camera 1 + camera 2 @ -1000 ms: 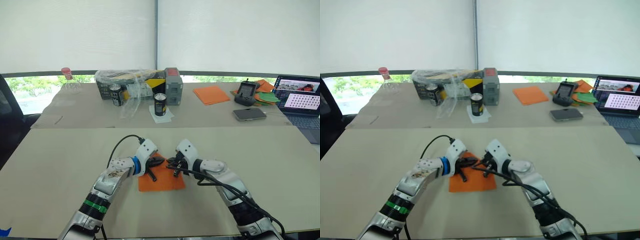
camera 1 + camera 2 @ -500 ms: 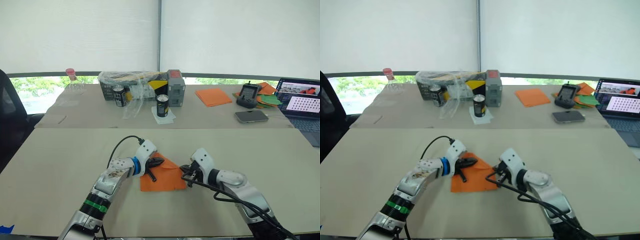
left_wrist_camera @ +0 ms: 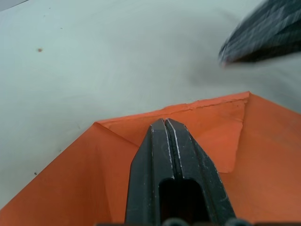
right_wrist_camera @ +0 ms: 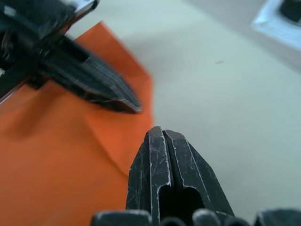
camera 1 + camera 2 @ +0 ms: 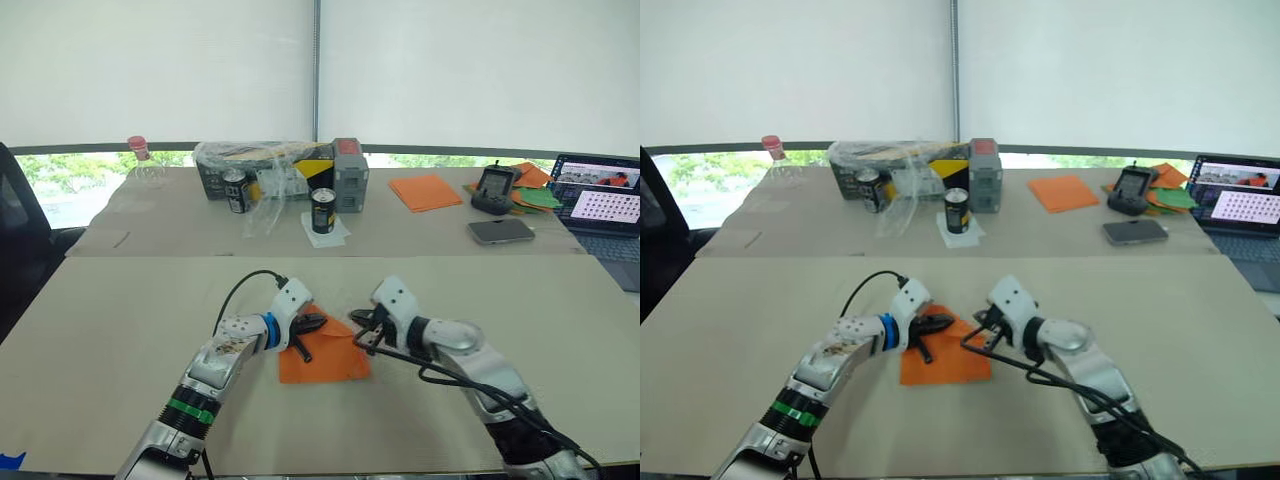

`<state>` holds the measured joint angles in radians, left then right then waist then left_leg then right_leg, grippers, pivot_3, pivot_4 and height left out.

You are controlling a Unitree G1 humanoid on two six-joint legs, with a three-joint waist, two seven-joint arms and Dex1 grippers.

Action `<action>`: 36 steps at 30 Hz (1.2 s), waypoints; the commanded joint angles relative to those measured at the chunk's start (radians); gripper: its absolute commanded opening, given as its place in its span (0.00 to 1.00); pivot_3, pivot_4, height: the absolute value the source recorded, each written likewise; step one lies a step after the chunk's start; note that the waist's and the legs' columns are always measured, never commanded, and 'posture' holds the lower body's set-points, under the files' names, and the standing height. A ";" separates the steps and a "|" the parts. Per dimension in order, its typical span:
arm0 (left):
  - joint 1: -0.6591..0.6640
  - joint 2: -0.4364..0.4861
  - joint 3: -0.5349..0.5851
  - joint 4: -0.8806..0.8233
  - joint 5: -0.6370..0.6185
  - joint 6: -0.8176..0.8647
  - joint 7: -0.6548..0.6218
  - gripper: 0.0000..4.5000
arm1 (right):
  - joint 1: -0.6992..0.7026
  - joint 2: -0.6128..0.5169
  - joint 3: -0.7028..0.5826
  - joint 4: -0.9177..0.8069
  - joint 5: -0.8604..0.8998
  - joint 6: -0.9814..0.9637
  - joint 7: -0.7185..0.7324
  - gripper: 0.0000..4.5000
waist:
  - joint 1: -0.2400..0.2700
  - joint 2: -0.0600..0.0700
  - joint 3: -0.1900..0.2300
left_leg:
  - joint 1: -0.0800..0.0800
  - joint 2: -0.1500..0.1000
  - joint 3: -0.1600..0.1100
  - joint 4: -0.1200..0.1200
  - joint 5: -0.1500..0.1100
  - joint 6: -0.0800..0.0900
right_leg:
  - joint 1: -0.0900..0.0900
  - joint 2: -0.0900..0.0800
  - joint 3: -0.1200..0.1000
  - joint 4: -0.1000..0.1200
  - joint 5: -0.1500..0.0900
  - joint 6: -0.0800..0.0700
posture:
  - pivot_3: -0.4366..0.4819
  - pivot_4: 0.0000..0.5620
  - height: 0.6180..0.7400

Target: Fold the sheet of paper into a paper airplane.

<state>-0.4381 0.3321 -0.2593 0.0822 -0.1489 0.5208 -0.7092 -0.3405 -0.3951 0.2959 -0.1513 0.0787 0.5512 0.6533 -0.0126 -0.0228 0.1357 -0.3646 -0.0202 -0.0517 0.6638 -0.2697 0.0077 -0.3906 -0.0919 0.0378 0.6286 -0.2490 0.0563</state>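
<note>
Your paper (image 5: 322, 356) lies flat on the near table (image 5: 120, 330), between the two arms, with only its far right corner folded in. The left gripper (image 3: 165, 123) has its fingers pressed together with nothing between them, and its tip rests on the folded flap at the sheet's far right part. The right gripper (image 4: 162, 133) is likewise closed on nothing; its tip sits at the sheet's far right edge, just beside the left one, and you cannot tell whether it touches the paper. On the far table, a clear plastic bag (image 5: 262, 160) covers a dark box whose contents you cannot make out; two cans (image 5: 321, 210) stand by it, one on a white napkin. An orange stack (image 5: 424, 190) lies farther right, and the laptop (image 5: 606, 205) is cut off by the picture's edge.
</note>
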 commanded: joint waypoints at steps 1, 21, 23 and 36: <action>0.021 0.012 -0.009 0.019 0.023 0.017 0.008 0.00 | 0.004 0.014 0.048 0.046 -0.037 -0.074 0.002 0.01 | -0.001 0.000 0.000 | -0.001 0.000 0.000 0.000 0.000 0.000 | -0.001 0.000 0.000 0.000 0.000 0.000 | 0.48 0.27 1.00; 0.140 0.106 0.568 -0.430 -0.391 0.575 0.136 0.00 | -0.092 0.055 0.171 0.263 -0.093 -0.042 0.121 0.01 | -0.032 0.000 0.000 | 0.005 0.002 -0.001 -0.003 0.000 0.000 | 0.001 0.001 0.001 0.002 0.000 0.000 | 0.48 0.27 1.00; 0.159 0.111 0.651 -0.453 -0.428 0.638 0.177 0.12 | -0.107 0.068 0.179 0.285 -0.097 -0.048 0.133 0.00 | -0.035 0.000 0.000 | 0.008 0.002 -0.001 -0.004 0.000 0.000 | 0.003 0.001 0.001 0.002 0.000 0.000 | 0.48 0.27 1.00; 0.180 -0.082 0.598 -0.445 -0.468 0.675 0.363 0.40 | -0.129 0.095 0.173 0.305 -0.107 -0.044 0.145 0.00 | -0.031 -0.002 -0.001 | 0.010 0.002 -0.001 -0.006 -0.003 -0.006 | 0.002 0.002 0.004 0.001 0.000 -0.001 | 0.48 0.27 1.00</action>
<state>-0.2619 0.2482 0.3577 -0.3565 -0.6248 1.2340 -0.3559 -0.5104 -0.2914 0.4198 0.0974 0.0018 0.4602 0.7873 -0.0440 -0.0249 0.1348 -0.3548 -0.0182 -0.0526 0.6581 -0.2732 0.0011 -0.3884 -0.0895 0.0416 0.6299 -0.2492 0.0552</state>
